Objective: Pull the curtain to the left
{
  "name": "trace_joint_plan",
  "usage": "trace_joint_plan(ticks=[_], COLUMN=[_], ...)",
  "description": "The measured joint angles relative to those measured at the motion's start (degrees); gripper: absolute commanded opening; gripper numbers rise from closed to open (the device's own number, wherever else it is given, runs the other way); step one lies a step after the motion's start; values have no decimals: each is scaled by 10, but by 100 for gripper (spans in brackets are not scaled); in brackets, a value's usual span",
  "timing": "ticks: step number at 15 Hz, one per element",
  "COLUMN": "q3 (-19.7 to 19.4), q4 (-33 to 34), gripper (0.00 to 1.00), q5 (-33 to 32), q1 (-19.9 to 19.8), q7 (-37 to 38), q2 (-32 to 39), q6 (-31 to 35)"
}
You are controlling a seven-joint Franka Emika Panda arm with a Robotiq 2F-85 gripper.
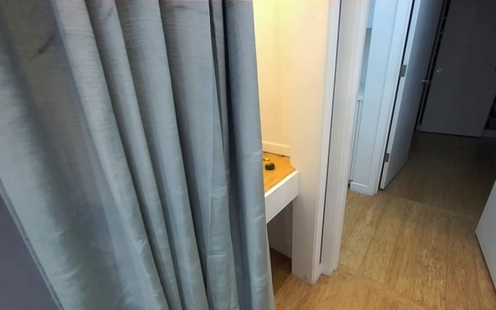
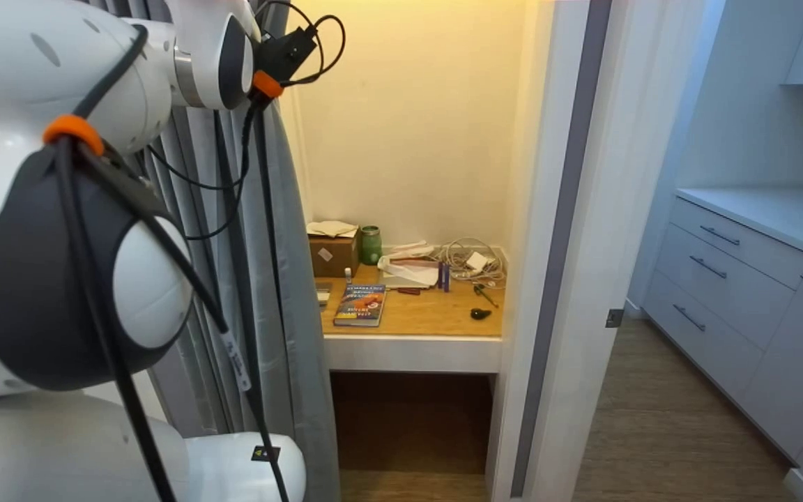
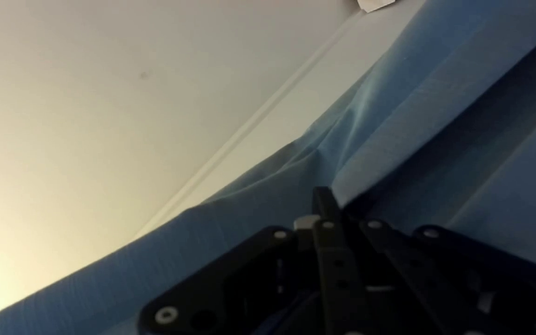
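Observation:
The curtain is tall grey-blue fabric with deep vertical pleats. It fills the left half of an exterior view and also hangs behind the arm in an exterior view. In the wrist view the curtain runs diagonally and gathers into creases at the fingertips. My gripper has its fingers close together, with a fold of the curtain pinched between them. The fingers do not show in either exterior view; the wrist end of the arm shows against the curtain at upper left.
Right of the curtain's edge is an alcove with a wooden desk. A book, a green jar, a box and cables lie on it. A white door frame stands at its right. Black cables hang from the arm.

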Motion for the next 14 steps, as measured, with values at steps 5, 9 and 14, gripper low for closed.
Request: trace_joint_plan(ticks=[5,9,14], q3=[-6,-34,-68], q4=[9,36,50], gripper=[3,3,3], q5=[4,48,96], q1=[19,100,183], q7=[-39,-142,-252], q2=[6,22,30], q6=[1,1,-2])
